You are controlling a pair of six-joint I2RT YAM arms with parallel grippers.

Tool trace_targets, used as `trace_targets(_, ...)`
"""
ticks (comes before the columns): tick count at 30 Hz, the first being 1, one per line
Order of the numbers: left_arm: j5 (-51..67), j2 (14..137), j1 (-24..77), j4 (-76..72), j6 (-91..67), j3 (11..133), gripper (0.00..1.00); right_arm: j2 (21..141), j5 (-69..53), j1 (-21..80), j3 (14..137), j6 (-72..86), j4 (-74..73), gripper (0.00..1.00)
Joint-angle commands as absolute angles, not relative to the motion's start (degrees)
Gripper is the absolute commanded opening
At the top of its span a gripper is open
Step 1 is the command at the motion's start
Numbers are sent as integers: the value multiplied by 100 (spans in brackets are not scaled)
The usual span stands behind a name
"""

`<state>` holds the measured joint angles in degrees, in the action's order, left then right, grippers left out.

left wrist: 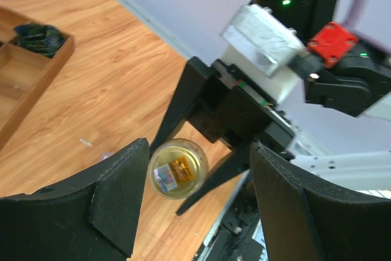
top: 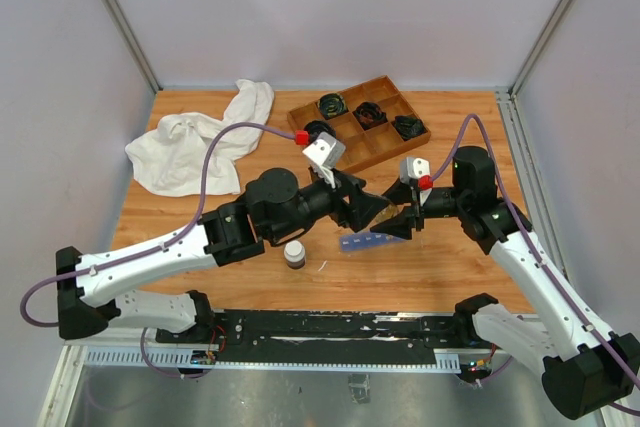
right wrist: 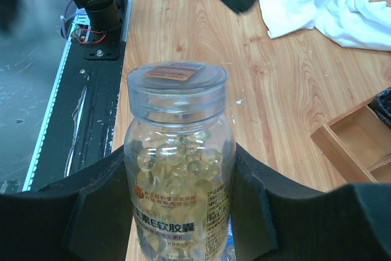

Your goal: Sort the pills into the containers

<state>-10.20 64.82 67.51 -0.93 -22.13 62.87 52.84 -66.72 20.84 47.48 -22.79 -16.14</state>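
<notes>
My right gripper (right wrist: 180, 157) clamps the pill bottle (right wrist: 178, 212) — its cap (left wrist: 178, 168) faces my open left gripper (left wrist: 200, 145), lying just ahead.

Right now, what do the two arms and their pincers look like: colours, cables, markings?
The left arm and right arm have white links and black joints. A lilac cable ends at a red plug by each grey wrist camera box. The left pincer and right pincer are black wedges.

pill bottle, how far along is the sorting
Done: the right gripper has the clear pill bottle gripped, lid still on. In hand: the left gripper, fingers open, faces that lid. Left: opening it and moving pills into the blue organizer.
</notes>
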Motion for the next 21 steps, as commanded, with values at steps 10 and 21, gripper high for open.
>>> trace_targets(10, -1528, 7136, 6856, 783, -1903, 6999, 71, 5259, -6662, 2030, 4869, -2320, -1523, 6)
trace_targets(21, -1206, 7206, 6860, 833, -1958, 6907, 58, 5258, -6679, 2031, 4875, -2314, -1524, 6)
